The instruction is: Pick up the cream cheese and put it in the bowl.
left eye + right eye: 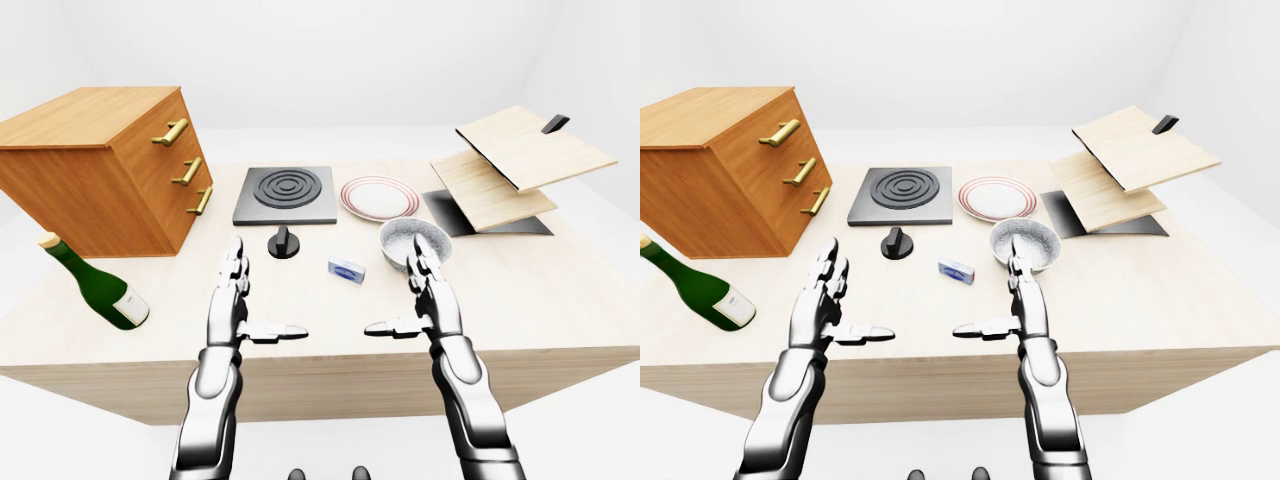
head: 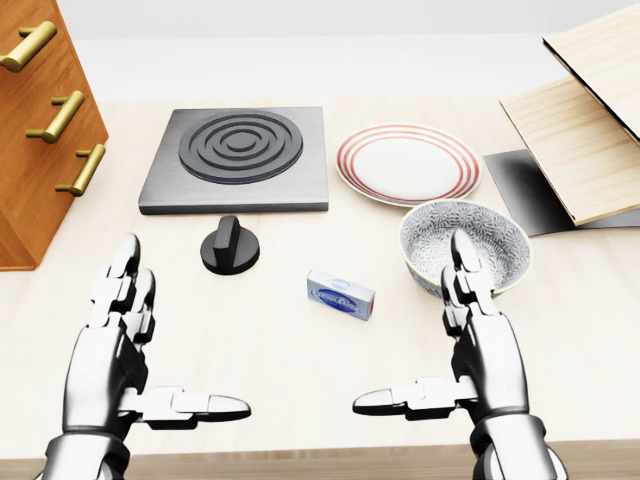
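Note:
The cream cheese (image 2: 340,294), a small white and blue box, lies flat on the pale wooden table (image 2: 300,350) in the middle of the head view. To its right stands the patterned grey bowl (image 2: 497,240), upright with nothing in it. My left hand (image 2: 180,330) hovers open at the lower left, fingers pointing up the view and thumb pointing right. My right hand (image 2: 412,322) mirrors it at the lower right, open, and its fingers (image 2: 466,280) overlap the bowl's near rim in the picture. Neither hand touches the box, which lies between them and further up.
A black burner plate (image 2: 235,160) and its knob (image 2: 230,245) sit above and to the left of the box. A red-rimmed plate (image 2: 408,163) lies above the bowl. A wooden drawer cabinet (image 1: 110,165) and a green bottle (image 1: 95,285) are at left, and slanted wooden boards (image 1: 510,165) at right.

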You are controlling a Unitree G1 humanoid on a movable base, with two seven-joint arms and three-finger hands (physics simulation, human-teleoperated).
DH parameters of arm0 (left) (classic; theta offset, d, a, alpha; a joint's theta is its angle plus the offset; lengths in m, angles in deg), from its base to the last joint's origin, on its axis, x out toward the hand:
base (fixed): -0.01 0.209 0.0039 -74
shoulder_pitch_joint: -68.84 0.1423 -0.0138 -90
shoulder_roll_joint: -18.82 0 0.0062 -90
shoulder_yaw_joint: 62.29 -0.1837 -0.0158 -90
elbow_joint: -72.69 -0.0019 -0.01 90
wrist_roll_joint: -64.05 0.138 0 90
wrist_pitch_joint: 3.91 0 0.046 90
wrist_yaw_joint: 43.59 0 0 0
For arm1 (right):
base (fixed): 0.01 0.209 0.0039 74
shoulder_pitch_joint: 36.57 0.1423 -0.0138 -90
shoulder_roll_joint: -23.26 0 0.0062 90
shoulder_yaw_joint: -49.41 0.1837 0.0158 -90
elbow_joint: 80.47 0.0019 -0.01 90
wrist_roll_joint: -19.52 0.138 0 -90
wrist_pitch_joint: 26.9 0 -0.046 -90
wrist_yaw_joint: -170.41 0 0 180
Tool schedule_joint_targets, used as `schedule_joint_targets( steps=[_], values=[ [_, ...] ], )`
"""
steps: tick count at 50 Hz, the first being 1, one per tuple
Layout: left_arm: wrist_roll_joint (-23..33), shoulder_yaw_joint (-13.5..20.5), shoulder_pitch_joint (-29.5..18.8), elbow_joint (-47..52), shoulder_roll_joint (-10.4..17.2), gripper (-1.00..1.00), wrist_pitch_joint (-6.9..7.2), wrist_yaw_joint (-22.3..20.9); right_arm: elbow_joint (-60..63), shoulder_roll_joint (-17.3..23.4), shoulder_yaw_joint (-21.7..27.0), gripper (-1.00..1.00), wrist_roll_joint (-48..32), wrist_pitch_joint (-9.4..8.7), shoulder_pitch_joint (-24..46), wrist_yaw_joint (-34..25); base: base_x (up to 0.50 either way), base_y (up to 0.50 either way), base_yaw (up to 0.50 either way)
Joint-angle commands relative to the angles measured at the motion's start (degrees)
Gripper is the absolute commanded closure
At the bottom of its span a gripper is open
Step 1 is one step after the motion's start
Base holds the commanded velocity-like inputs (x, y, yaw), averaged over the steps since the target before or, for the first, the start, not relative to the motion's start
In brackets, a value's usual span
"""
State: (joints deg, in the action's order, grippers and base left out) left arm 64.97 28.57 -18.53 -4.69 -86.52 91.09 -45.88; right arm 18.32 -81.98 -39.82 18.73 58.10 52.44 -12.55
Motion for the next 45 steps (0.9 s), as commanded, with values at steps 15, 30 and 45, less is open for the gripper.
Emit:
schedule_joint_targets(
  steps=[15,30,45],
  values=[
    [0.8,-0.5,0.7,1.2,-0.1,-1.0,0.0,-0.2,3.1,0.0,0.2,-1.0,0.3,0.0,-1.0,-0.1,0.0,0.0,0.0],
    [1.5,-0.9,1.3,2.4,-0.2,-1.0,0.0,-0.2,3.8,-0.1,-0.1,-1.0,0.4,0.0,-1.7,-0.6,0.0,-0.19,0.0],
    [1.2,-0.7,2.0,4.4,-0.1,-1.0,0.0,-0.6,3.9,-0.3,-0.9,-1.0,-0.2,0.0,-1.7,-0.4,0.0,-0.25,0.0]
  ],
)
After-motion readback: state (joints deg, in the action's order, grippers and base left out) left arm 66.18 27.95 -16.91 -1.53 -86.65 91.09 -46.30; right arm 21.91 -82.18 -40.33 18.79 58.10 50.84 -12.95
